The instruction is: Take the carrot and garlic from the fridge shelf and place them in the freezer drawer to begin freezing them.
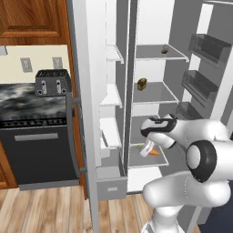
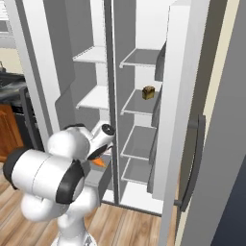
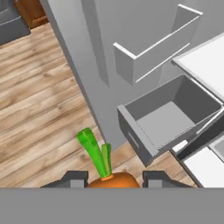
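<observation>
The small, tapered bright-orange carrot (image 3: 113, 179) with its green tuft is judged light, stiff and somewhat smooth-skinned, so it is best gripped across the thick part of the root rather than by the limp leaves. It is clamped between the half-closed jaws of the two-finger pincer (image 3: 113, 180), with the tuft pointing forward of the fingertips. The open pale grey box-shaped freezer drawer (image 3: 170, 118) is seen ahead of and below the pincer, apart from it.

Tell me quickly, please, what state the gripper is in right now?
Gripper: closed on the carrot, whose green tuft sticks up between the fingertips; the open freezer drawer lies ahead, empty.
</observation>
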Tool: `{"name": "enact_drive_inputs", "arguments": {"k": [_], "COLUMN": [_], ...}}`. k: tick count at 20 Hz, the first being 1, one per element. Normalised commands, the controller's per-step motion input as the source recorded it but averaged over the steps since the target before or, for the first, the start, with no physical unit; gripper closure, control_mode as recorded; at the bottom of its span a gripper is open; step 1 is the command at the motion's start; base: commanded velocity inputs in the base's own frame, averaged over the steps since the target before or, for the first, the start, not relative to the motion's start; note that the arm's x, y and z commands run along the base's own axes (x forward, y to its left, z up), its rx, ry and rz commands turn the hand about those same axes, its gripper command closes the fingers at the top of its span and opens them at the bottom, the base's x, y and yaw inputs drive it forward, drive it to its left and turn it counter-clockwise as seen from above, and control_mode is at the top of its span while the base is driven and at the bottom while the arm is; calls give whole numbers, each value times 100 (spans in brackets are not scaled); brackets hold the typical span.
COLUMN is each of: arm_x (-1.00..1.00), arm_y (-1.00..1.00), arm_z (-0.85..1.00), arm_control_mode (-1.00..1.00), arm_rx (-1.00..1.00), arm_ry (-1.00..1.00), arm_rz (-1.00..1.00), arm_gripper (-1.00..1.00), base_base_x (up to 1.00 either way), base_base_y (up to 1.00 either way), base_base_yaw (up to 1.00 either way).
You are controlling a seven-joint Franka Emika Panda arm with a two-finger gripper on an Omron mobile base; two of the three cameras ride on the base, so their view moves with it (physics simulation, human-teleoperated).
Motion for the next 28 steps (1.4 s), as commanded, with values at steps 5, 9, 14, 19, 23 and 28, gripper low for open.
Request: {"name": "enact_drive_inputs", "arguments": {"k": [5,9,14,19,23,28], "arm_x": [16,23,11,-1,0,0], "arm_y": [38,12,5,-1,0,2], "arm_z": [-53,-50,-14,0,7,6], "arm_control_mode": [-100,-100,-100,-100,-100,-100], "arm_rx": [0,0,2,10,10,8], "arm_ry": [0,0,0,-5,-7,-7], "arm_rz": [21,23,21,29,26,20], "arm_gripper": [100,100,100,100,100,100], "base_base_x": [0,0,0,0,0,0], "base_base_y": [0,0,0,0,0,0], "base_base_yaw": [0,0,0,0,0,0]}}
